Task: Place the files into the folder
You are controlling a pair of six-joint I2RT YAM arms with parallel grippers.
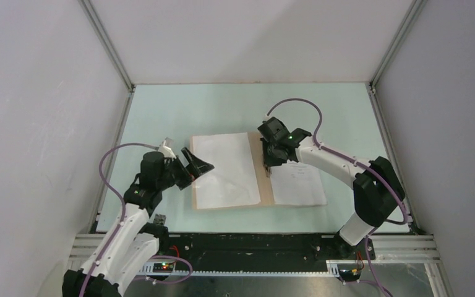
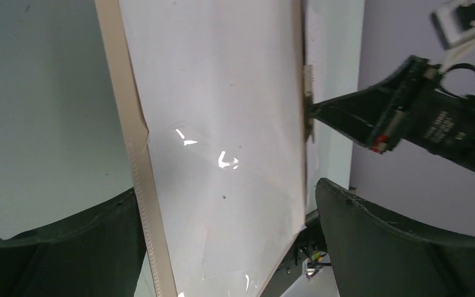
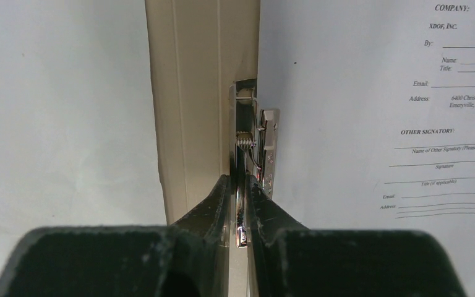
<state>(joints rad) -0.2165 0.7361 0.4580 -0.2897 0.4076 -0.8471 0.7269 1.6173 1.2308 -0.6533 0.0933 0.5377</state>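
Top external: folder (image 1: pixel 261 180) lay open on the table (image 1: pixel 179 111), blank sheet (image 1: pixel 226 173) on its left half, printed sheet (image 1: pixel 300 182) on its right. Left wrist: left gripper (image 2: pixel 227 187) spread wide over the blank sheet's left edge, holding nothing. Right wrist: right gripper (image 3: pixel 242 183) pinched narrow on the metal clip (image 3: pixel 250 117) at the spine, between both sheets.

Pale-green tabletop (image 1: pixel 161 105), walled on 3 sides by plain white panels (image 1: pixel 247 37). Alu corner posts at back L (image 1: pixel 108 46) & R (image 1: pixel 396 43). Black base plate (image 1: pixel 253 247) along near edge.
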